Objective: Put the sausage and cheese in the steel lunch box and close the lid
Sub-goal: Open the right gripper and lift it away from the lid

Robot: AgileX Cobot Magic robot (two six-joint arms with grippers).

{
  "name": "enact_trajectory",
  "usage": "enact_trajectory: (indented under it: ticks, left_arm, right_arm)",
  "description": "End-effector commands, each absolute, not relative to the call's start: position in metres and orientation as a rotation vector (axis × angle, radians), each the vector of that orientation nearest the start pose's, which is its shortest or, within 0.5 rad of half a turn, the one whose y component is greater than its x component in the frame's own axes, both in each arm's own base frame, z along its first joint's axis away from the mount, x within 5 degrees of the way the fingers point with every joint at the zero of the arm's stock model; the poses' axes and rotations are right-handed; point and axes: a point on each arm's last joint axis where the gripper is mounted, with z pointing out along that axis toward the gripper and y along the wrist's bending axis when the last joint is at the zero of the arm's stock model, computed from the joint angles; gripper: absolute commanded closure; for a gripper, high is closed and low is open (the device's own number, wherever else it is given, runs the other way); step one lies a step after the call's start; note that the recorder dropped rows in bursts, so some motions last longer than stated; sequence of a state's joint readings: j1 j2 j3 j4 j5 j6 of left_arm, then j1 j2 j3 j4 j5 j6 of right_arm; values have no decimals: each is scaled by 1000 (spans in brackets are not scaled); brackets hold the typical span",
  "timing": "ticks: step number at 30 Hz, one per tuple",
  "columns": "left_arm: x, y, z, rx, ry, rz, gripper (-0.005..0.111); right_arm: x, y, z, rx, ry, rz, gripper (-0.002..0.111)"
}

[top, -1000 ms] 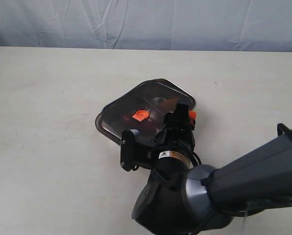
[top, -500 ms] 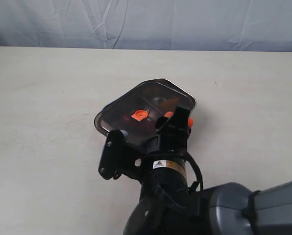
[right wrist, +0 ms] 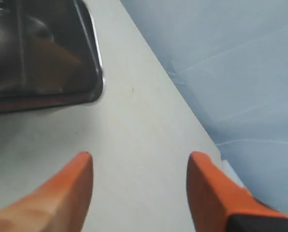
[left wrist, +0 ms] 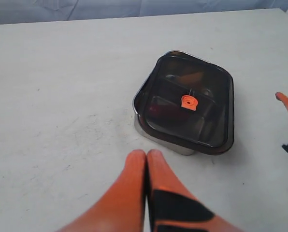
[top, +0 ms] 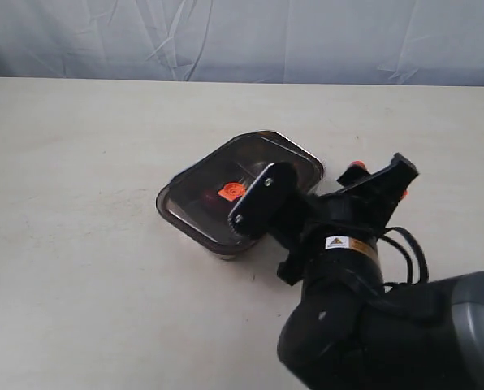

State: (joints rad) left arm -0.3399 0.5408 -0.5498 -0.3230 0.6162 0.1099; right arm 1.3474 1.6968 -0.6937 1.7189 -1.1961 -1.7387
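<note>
The steel lunch box sits on the white table with the smoky lid lying flat on it, its orange valve at the centre. Through the lid, a dark red shape, the sausage, shows in one compartment and an orange-brown one, the cheese, in the other. The right gripper is just beside a corner of the box, jaws spread wide and empty over bare table. The left gripper, fingers pressed together on nothing, faces the box from nearby without touching it.
</note>
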Motion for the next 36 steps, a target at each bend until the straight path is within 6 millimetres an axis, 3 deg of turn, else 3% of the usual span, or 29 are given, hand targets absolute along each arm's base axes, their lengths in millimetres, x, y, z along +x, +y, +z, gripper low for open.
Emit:
enact_trajectory:
  ticks: [1, 5, 9, 10, 11, 12, 15, 16, 21, 25, 29, 36]
  left_arm:
    - [103, -57, 301, 262, 2103, -554, 107]
    - [122, -63, 289, 249, 2194, -541, 107]
    - [142, -70, 276, 197, 2255, -550, 107]
    - [154, -73, 269, 151, 2276, -562, 107]
    - [159, -75, 266, 134, 2284, -564, 107]
    - [170, -78, 257, 94, 2315, -564, 107]
    - [191, -83, 231, 52, 2405, -518, 107]
    - [203, -86, 215, 13, 2453, -496, 107]
    - [231, -91, 159, -195, 2588, -440, 107]
    - [241, -91, 137, -323, 2608, -406, 107]
    - [249, -94, 133, -318, 2632, -406, 107]
    - [260, -100, 137, -309, 2625, -430, 107]
  right_arm:
    - [183, 200, 182, -638, 1915, -661, 74]
    - [228, 181, 181, -603, 1995, -556, 109]
    - [277, 154, 197, -476, 2016, -495, 108]
    - [303, 143, 206, -437, 2066, -343, 108]
    - [313, 141, 211, -451, 2082, -234, 108]
    - [336, 133, 218, -463, 2111, -29, 108]
    - [372, 117, 210, -448, 2150, 143, 108]
    - [383, 114, 196, -440, 2186, 184, 108]
    - [403, 123, 131, -545, 2313, 206, 108]
    - [404, 123, 100, -588, 2375, 191, 108]
    - [402, 126, 94, -614, 2389, 229, 108]
    - [392, 140, 96, -640, 2418, 485, 108]
